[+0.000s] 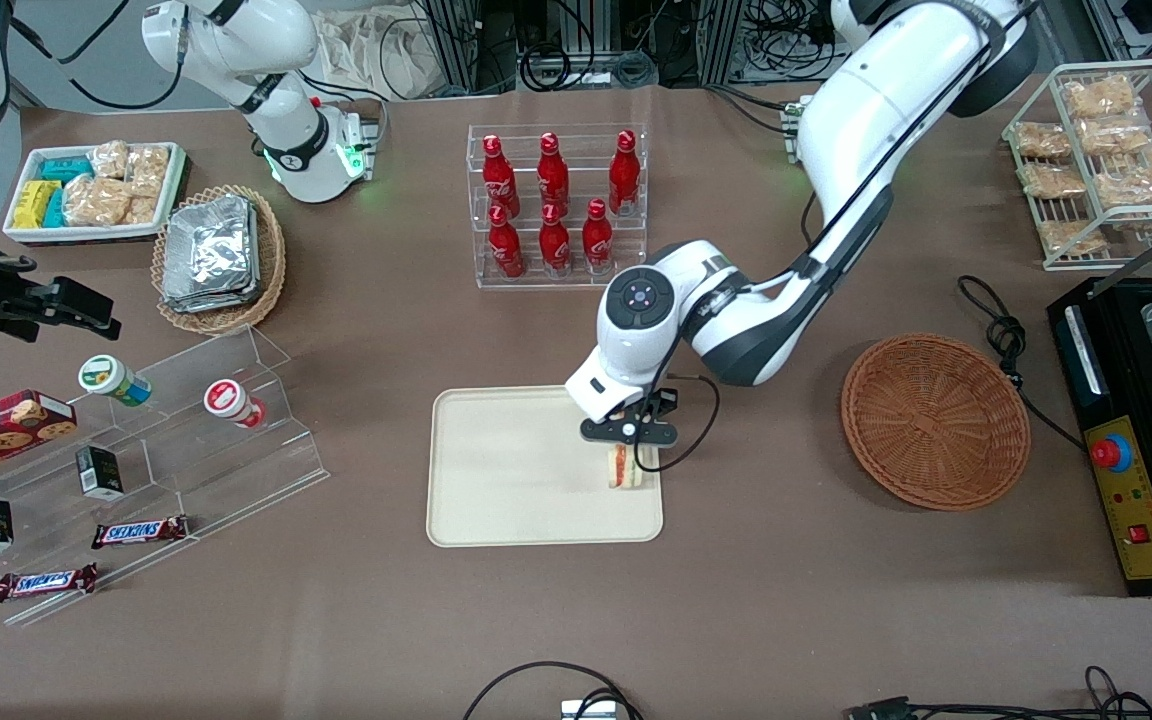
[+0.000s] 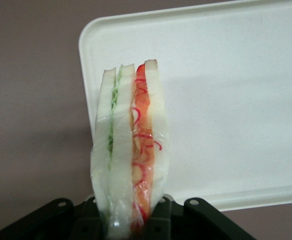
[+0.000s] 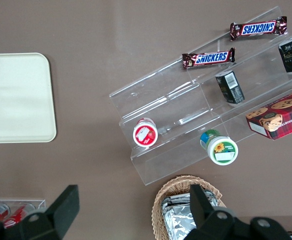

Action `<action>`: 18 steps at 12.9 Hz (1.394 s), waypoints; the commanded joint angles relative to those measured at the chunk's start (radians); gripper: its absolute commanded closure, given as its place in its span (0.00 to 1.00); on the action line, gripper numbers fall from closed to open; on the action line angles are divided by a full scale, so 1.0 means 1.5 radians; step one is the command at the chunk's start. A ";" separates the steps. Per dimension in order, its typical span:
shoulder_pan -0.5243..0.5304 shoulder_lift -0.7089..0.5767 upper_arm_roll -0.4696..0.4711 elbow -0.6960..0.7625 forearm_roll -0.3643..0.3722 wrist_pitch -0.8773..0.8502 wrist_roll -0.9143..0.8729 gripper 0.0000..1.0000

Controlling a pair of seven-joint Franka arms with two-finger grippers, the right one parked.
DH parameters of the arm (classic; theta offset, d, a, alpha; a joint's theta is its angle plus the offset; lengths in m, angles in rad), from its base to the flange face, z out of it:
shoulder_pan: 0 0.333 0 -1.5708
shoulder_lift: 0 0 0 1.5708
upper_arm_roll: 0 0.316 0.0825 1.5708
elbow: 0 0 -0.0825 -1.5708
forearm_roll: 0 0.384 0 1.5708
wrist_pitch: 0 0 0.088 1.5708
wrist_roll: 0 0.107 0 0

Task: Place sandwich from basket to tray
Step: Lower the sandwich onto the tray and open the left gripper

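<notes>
My left gripper is shut on the sandwich, a plastic-wrapped white-bread wedge with red, orange and green filling. It holds the sandwich over the cream-beige tray, at the tray's edge toward the working arm's end; I cannot tell whether the sandwich touches the tray. In the left wrist view the sandwich stands upright between the black fingers, over the tray's corner. The round reddish-brown basket lies empty toward the working arm's end of the table. The tray also shows in the right wrist view.
A clear rack of red bottles stands farther from the front camera than the tray. A clear stepped shelf with snacks, an oval basket of foil packs and a white bin lie toward the parked arm's end. A black appliance sits beside the basket.
</notes>
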 commanded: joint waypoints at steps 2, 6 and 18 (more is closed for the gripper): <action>-0.028 0.074 0.005 0.045 0.055 0.027 -0.041 0.89; -0.036 0.108 0.006 0.054 0.059 0.028 -0.040 0.88; -0.029 0.060 0.014 0.100 0.046 -0.037 -0.061 0.00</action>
